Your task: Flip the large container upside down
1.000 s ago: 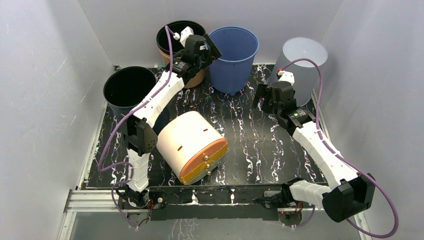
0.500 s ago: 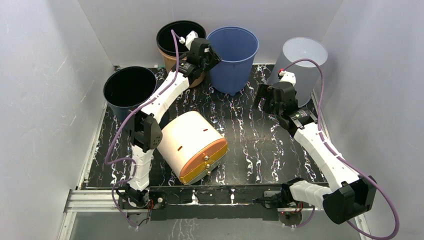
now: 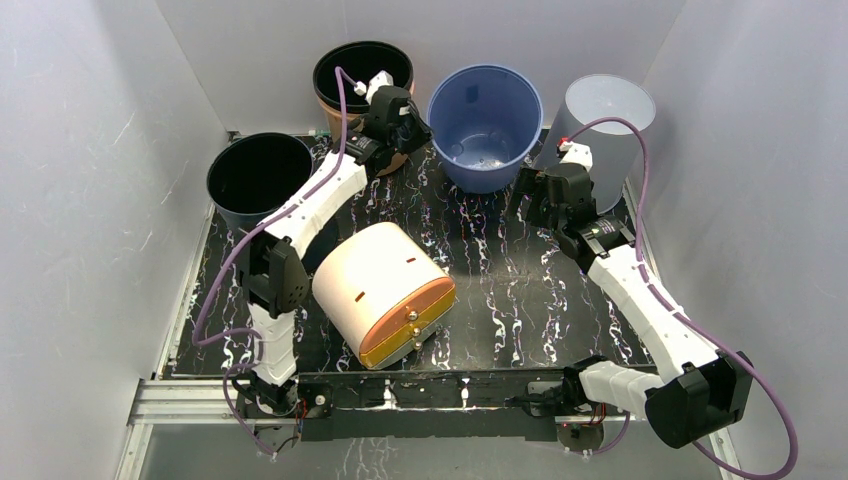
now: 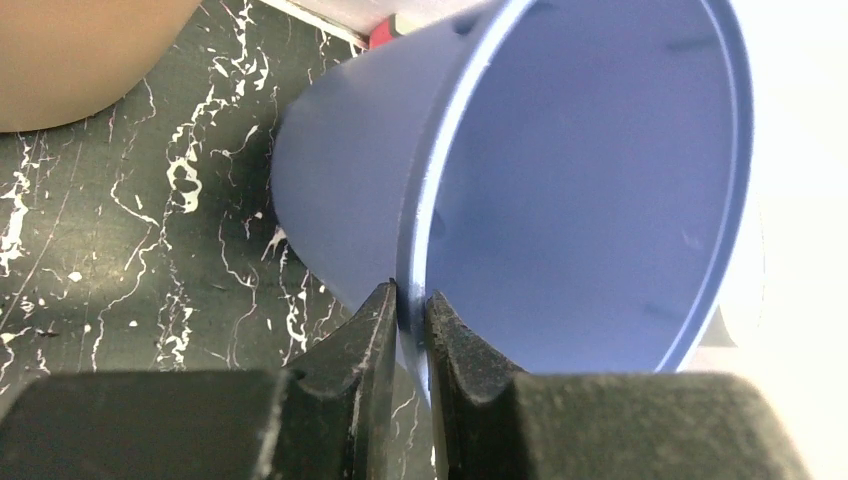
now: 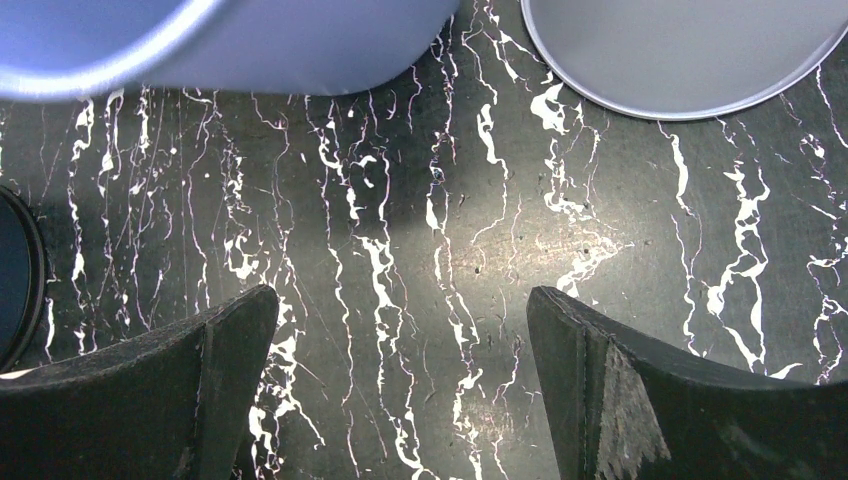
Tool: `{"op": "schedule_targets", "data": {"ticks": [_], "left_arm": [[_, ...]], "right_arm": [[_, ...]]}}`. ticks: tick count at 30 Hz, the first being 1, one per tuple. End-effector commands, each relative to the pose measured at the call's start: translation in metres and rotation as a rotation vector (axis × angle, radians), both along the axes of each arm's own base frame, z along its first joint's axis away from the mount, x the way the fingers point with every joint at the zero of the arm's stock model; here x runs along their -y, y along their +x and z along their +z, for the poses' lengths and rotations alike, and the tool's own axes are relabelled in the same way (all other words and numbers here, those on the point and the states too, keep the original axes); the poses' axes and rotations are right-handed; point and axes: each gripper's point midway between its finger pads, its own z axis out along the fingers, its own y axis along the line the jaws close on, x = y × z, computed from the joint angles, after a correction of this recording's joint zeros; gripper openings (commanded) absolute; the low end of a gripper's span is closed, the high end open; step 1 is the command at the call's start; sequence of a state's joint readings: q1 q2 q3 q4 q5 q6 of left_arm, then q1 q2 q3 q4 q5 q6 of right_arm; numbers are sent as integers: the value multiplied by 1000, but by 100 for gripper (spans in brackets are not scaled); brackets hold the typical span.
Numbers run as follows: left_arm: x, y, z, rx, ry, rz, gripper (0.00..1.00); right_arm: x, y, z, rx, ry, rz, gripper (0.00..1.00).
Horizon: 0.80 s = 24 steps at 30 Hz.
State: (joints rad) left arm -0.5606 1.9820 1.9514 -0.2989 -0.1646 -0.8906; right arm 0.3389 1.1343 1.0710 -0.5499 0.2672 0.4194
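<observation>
Grip: left claw (image 4: 410, 310) clamped on rim of blue container (image 4: 590, 170), one finger inside wall, one outside. Container tilted off upright at back of counter (image 3: 500, 270), between brown pot (image 3: 345, 75) and grey bucket (image 3: 605, 115). Risk: thin rim pinch may slip as tilt grows; container could drop, knock grey bucket. Pose: left arm (image 3: 315, 195) stretched far back, wrist turned. Idle: right claw (image 5: 400, 330) spread wide, empty, above counter
</observation>
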Motion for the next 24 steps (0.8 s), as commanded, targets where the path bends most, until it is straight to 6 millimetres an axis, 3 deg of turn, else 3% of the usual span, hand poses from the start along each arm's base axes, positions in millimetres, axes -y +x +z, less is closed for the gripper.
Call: {"op": "schedule_targets", "data": {"ticks": [1,6,10,18,21,24], "left_arm": [[-1,-30,12,0,18,-71,12],[-4,-46,15,15,57,-106,0],[0,-56,6,6,67,-143,0],[9,-86,-17,1,95,-221,0],[12,-94,-21,-9,101,-238,0],[9,-97,-24,-14,105,-232,0]], "right_arm": [[0,14,36,104,15,-9,96],[2,15,62,146,15,-14,96],[-7,15,98,214,54,38,96],[-30,19,149,283,174,111,96],[-25,29,163,314,141,82,96],[-6,37,166,356,-21,61,96]]}}
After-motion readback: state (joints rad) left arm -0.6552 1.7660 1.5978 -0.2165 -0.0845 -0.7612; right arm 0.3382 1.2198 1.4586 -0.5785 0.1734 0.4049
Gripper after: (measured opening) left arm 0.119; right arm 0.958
